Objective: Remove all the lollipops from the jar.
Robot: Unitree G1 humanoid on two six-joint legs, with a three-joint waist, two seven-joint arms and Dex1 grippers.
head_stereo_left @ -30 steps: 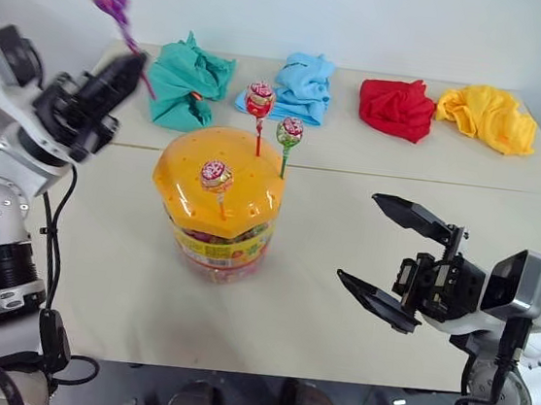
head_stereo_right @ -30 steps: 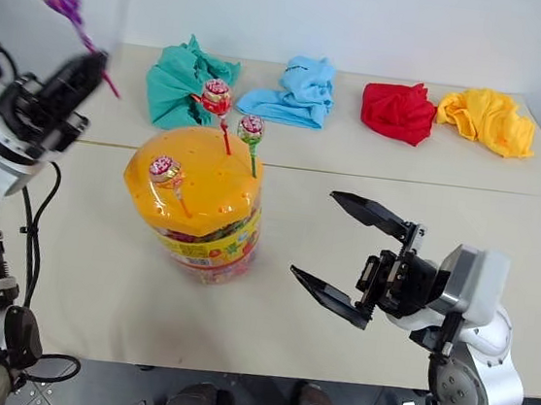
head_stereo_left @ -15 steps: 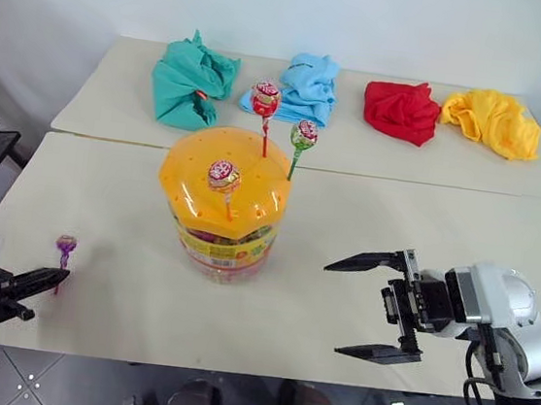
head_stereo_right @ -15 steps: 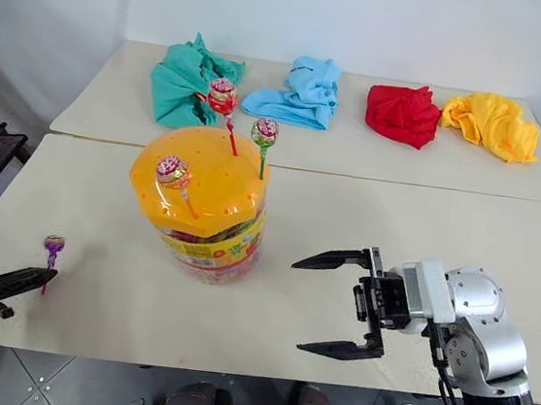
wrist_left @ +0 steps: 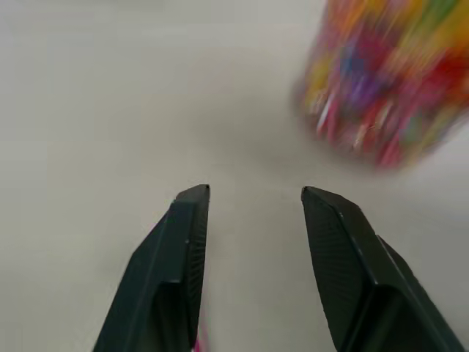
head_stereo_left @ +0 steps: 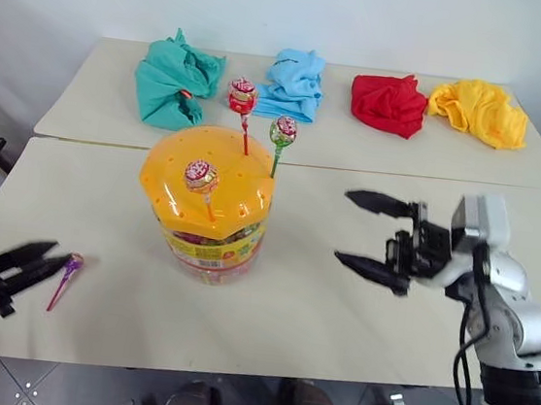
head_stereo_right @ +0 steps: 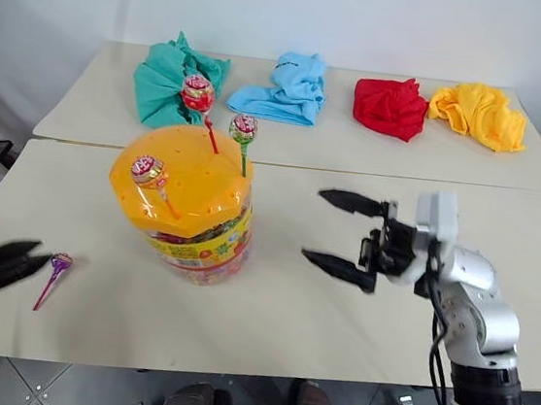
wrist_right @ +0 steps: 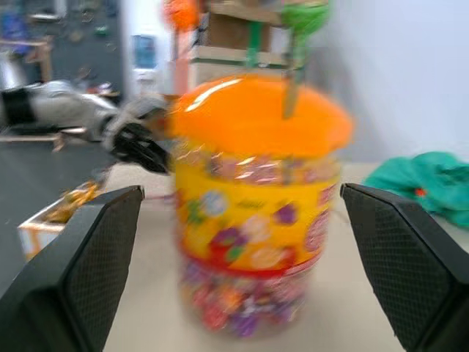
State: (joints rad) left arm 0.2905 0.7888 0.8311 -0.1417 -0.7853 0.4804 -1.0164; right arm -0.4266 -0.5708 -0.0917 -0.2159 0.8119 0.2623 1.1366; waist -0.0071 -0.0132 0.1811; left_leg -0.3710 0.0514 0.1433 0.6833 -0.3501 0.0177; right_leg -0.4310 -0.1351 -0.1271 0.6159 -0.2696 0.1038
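Your jar [head_stereo_left: 206, 210] stands upright on the near table [head_stereo_left: 298, 303], a little left of the middle, its orange lid [head_stereo_left: 206, 187] still on. Three lollipops remain planted in that lid: a red one [head_stereo_left: 241, 97] at the far side, a green one [head_stereo_left: 282, 132] just to its right, and a red-pink one [head_stereo_left: 201, 176] on an orange stick toward the near side. The purple lollipop [head_stereo_left: 66, 275] is out of the jar; it lies flat on the table near the left edge, well apart from the jar.

Your left gripper [head_stereo_left: 27, 265] sits low at the near left corner, its two black fingers spread apart with nothing between them. The purple lollipop lies just beside its fingertips, and you cannot tell whether a fingertip touches the candy.

Your right gripper [head_stereo_left: 376, 236] hangs above the table to the right of the jar, pointing left toward it, fingers wide apart and empty. In its wrist view the jar sits between the two fingers [wrist_right: 80, 257] but farther off.

Along the far table lie four crumpled cloths, left to right: teal [head_stereo_left: 172, 79], light blue [head_stereo_left: 293, 76], red [head_stereo_left: 387, 102] and yellow [head_stereo_left: 480, 111].
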